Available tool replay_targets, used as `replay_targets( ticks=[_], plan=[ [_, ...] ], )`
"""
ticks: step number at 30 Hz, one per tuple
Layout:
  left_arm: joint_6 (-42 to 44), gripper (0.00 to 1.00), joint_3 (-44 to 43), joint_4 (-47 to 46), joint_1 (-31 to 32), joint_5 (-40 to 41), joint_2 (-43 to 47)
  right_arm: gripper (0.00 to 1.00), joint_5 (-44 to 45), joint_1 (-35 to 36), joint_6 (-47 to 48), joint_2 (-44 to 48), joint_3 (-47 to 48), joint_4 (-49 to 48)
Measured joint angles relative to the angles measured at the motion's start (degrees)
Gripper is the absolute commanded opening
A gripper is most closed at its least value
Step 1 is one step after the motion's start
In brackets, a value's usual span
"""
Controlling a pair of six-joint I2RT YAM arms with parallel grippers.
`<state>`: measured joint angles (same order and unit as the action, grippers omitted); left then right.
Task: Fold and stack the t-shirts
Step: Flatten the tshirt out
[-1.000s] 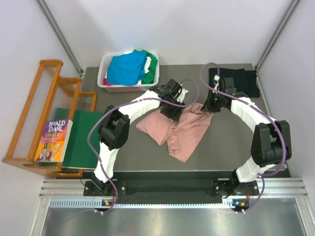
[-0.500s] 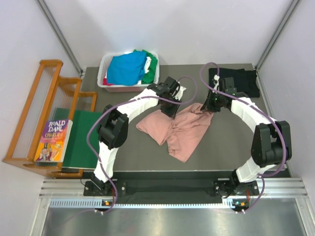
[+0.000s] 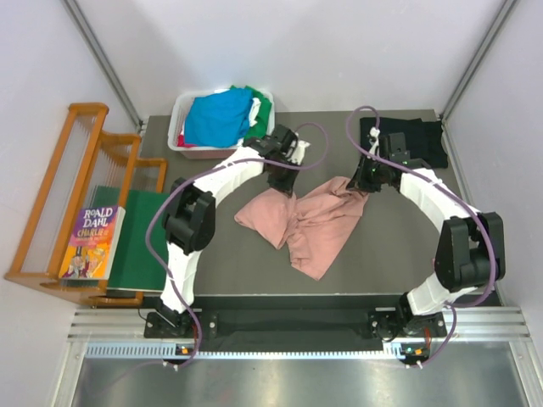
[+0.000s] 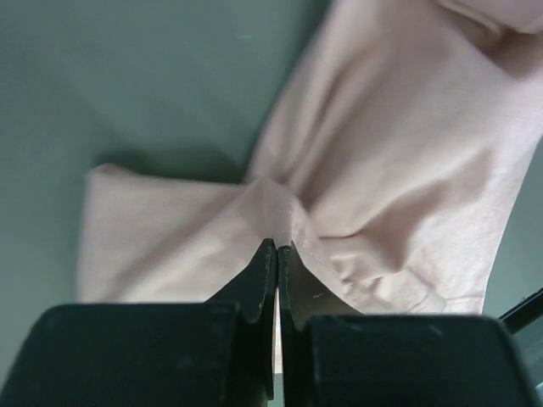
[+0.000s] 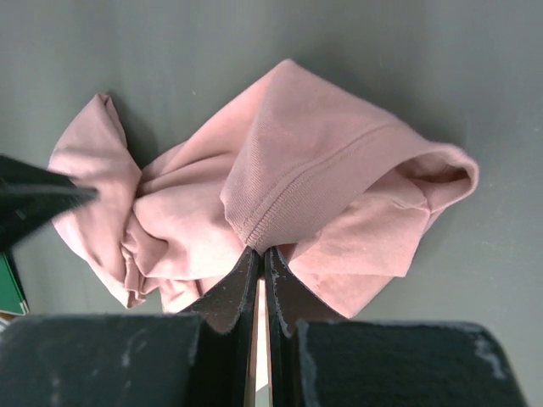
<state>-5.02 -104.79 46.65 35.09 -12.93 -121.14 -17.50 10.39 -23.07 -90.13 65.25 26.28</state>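
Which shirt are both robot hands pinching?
The crumpled dusty-pink t-shirt mid-table; the black shirt lies apart, the blue shirt sits in the white basket.

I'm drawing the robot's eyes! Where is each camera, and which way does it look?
Top external: above, behind the arms, facing down at the table; both arms show.
Left wrist: on the left arm, facing down at the pink t-shirt; its shut jaws pinch it.
Right wrist: on the right arm, facing down; its shut jaws pinch a hem.
Shared: the pink t-shirt.
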Motion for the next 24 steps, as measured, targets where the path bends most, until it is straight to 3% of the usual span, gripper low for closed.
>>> replay_targets(
  ticks=[5,11,18,24],
  plan=[
    [1.25,0.00,0.00,1.46,-9.79,-3.23,3.93,0.00,1.31,0.00,0.15,3.43,1.33,0.94],
    [6.40,0.00,2.45,3.58,-23.10,-5.29,22.36,0.00,1.97,0.00,0.09,12.44,3.54,1.99],
    [13.22,0.00,6.08,10.95,-20.24,-11.58,49.31,0.00,1.90,0.00,-0.04,33.92,1.03,6.43],
    [17.70,0.00,-0.07,23.78,-20.46,-14.82,56.00,0.00,2.78,1.25,0.15,55.15,0.57,13.99]
  ],
)
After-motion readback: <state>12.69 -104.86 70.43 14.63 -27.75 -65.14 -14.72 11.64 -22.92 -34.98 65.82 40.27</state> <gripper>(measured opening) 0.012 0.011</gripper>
